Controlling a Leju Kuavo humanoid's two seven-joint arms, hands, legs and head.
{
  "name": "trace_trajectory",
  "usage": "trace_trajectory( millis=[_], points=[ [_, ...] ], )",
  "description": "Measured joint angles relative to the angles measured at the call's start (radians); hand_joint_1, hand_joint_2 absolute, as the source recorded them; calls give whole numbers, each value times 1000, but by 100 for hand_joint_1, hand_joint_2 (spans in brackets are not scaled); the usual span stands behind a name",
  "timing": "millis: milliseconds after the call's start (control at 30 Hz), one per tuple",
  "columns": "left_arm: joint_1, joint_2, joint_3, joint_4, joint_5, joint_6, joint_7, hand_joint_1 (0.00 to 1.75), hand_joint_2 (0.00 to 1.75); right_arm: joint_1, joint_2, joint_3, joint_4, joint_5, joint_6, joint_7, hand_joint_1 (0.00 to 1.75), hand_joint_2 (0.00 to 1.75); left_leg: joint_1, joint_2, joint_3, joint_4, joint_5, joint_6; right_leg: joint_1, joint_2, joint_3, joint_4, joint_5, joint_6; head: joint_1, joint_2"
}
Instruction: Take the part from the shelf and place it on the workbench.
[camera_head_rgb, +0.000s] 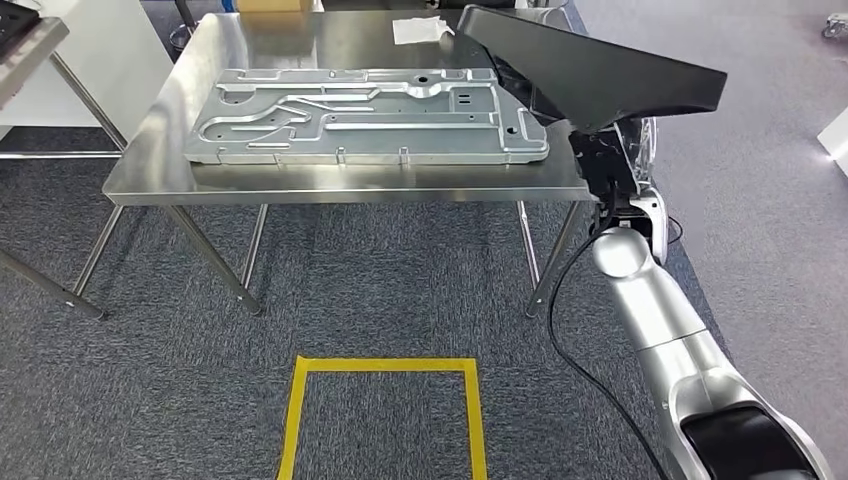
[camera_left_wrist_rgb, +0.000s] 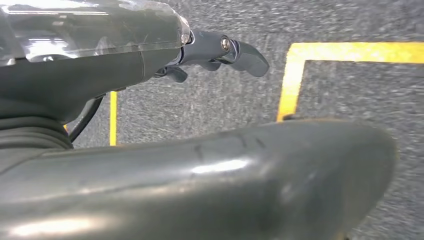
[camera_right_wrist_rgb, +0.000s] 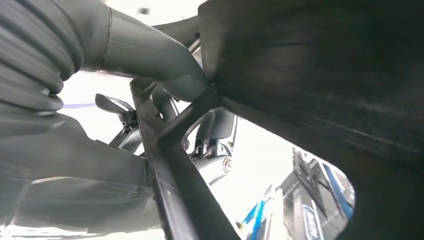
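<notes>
A black flat part (camera_head_rgb: 590, 70) with a raised rim hangs tilted above the right end of the steel workbench (camera_head_rgb: 340, 188). My right hand (camera_head_rgb: 612, 160) grips it from below and is mostly hidden under it. In the right wrist view the thick thumb (camera_right_wrist_rgb: 150, 55) presses against the black part (camera_right_wrist_rgb: 310, 65), and darker fingers (camera_right_wrist_rgb: 212, 127) reach behind one of its bars. My left hand (camera_left_wrist_rgb: 210, 50) hangs over the carpet, its fingers loosely extended and holding nothing.
A large silver stamped metal panel (camera_head_rgb: 370, 115) lies on the workbench. A white sheet of paper (camera_head_rgb: 418, 30) lies at the back. Another table (camera_head_rgb: 30, 40) stands at the far left. Yellow tape (camera_head_rgb: 300, 410) marks a square on the carpet in front.
</notes>
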Motion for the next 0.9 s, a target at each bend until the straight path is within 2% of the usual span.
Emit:
trace_trajectory(
  millis=[67,100,133,200,233,300,367,400,433,467,500,567,600,633,667,733,800,833,900],
  points=[
    [8,1,1,0,-2,0,4,0,0,-13,16,5,17,5,-6,1,175,175,-6,0,-8,-109,172,13,4,1,34,2,-34,8,0,0],
    [11,2,1,0,-5,-1,6,0,0,-13,22,7,23,10,-8,3,175,175,-10,0,-6,-138,231,18,6,2,49,2,-48,14,0,0],
    [12,2,2,0,-7,-1,7,0,0,-13,25,9,26,15,-9,5,175,175,-12,0,-2,-150,248,22,7,4,59,7,-55,21,1,0],
    [8,3,1,0,-13,-4,8,0,0,-14,28,9,23,25,-11,8,175,175,-11,-2,21,-152,233,31,5,4,63,33,-54,34,1,0],
    [5,3,1,0,-15,-5,8,0,0,-15,28,9,21,28,-13,8,175,175,-10,-3,35,-156,225,36,3,4,46,70,-48,39,2,0],
    [-1,4,1,0,-18,-7,8,0,0,-15,28,8,18,31,-14,9,175,175,-7,-4,65,-163,204,43,-1,3,-28,185,-60,47,3,0],
    [-3,4,0,0,-20,-11,8,0,0,-9,28,6,18,33,-15,12,175,175,-6,-6,96,-164,178,46,-3,3,-119,281,-113,55,3,0],
    [-2,4,0,0,-22,-13,9,0,0,-3,27,4,17,34,-14,15,175,175,-6,-7,114,-164,163,46,-4,3,-152,296,-142,58,3,0],
    [-1,4,-1,0,-24,-15,10,0,0,4,27,2,15,36,-13,17,175,175,-6,-9,133,-165,147,45,-4,2,-174,285,-158,58,3,0],
    [0,4,-2,0,-26,-16,11,0,0,12,26,-3,12,39,-10,18,175,175,-6,-11,155,-165,130,44,-4,2,-187,250,-149,57,3,0],
    [1,4,-3,0,-28,-17,13,0,0,21,24,-9,9,43,-7,19,175,175,-6,-13,176,-165,112,41,-3,1,-193,197,-103,53,3,0],
    [3,4,-4,0,-31,-17,18,0,0,39,19,-23,2,49,0,20,175,175,-8,-18,212,-164,76,32,3,-1,-197,90,52,40,3,0],
    [3,4,-5,0,-31,-17,20,0,0,47,17,-28,-1,50,2,21,175,175,-9,-20,223,-165,62,25,8,0,-196,62,109,32,3,0],
    [3,4,-6,0,-32,-17,22,0,0,52,15,-33,-6,51,4,22,175,175,-9,-21,232,-165,53,19,11,1,-194,51,133,24,4,0],
    [1,4,-6,0,-32,-17,22,0,0,54,13,-37,-13,51,5,22,175,175,-9,-21,236,-164,52,12,12,1,-187,54,122,16,5,0],
    [-6,7,-7,0,-33,-16,22,0,0,52,12,-44,-30,52,6,22,175,175,-9,-16,224,-121,69,1,7,3,-163,38,110,2,6,0],
    [-12,8,-7,0,-34,-16,24,0,0,53,12,-51,-38,56,10,21,175,175,-6,-10,160,-16,79,-10,3,3,-124,18,94,-8,5,0],
    [-12,8,-8,0,-34,-15,26,0,0,57,12,-54,-39,60,15,21,175,175,-6,-8,118,42,62,-14,3,3,-104,10,84,-11,5,0],
    [-10,9,-8,0,-35,-13,32,0,0,73,12,-60,-40,68,27,22,175,175,-4,-4,46,107,-12,-18,3,4,-66,2,58,-11,5,0]
  ],
)
